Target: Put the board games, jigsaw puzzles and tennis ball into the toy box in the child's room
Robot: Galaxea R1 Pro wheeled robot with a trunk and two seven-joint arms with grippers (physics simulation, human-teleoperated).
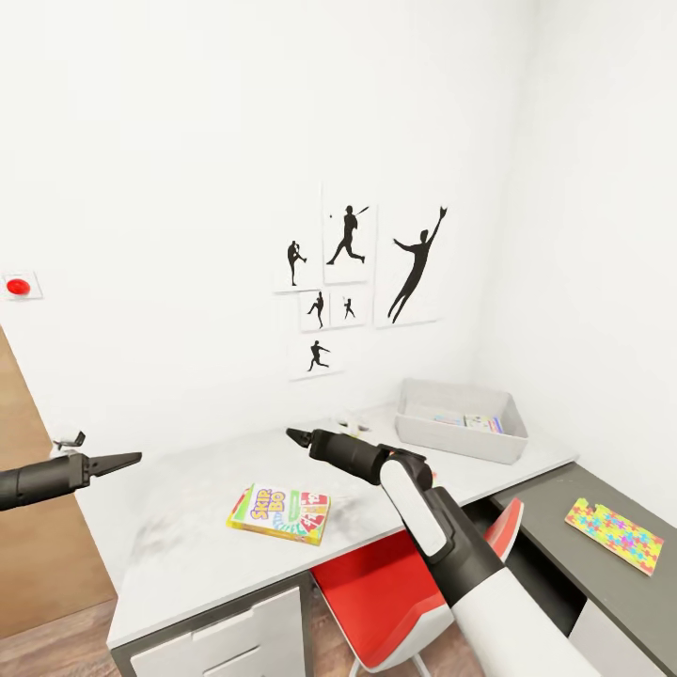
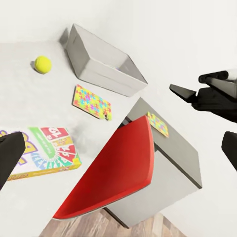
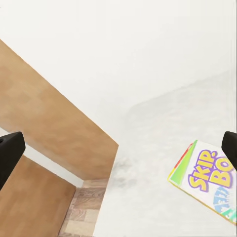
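Right gripper empty, fingers apart; left gripper empty, finger state unclear. Skip-Bo flat on table, 6 o'clock of right gripper. Risk: sliding off front edge if nudged.

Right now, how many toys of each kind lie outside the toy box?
Board games: 1
Jigsaw puzzles: 2, the other on the dark section
Tennis ball: 1
Total outside the toy box: 4

Bright even light, soft shadows, blurry wrist renders
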